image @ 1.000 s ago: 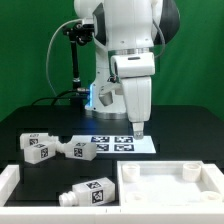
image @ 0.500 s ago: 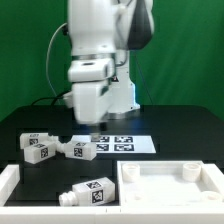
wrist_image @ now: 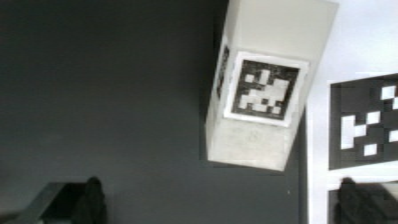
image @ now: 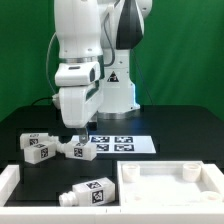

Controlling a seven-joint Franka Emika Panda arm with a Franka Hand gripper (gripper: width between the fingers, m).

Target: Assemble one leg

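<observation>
At the exterior view's left, two legs [image: 38, 147] lie close together on the desk [image: 185, 128]; just right of them the gripper [image: 77, 132] hangs just above the leg [image: 82, 150], its fingers [wrist_image: 71, 200] spread wide and holding nothing. In the wrist view the leg [wrist_image: 263, 90] lies ahead of the fingertips, not between them. Further right lies the marker board [image: 125, 143]; nearer the camera a spare leg [image: 88, 192] lies beside the tray [image: 160, 168].
</observation>
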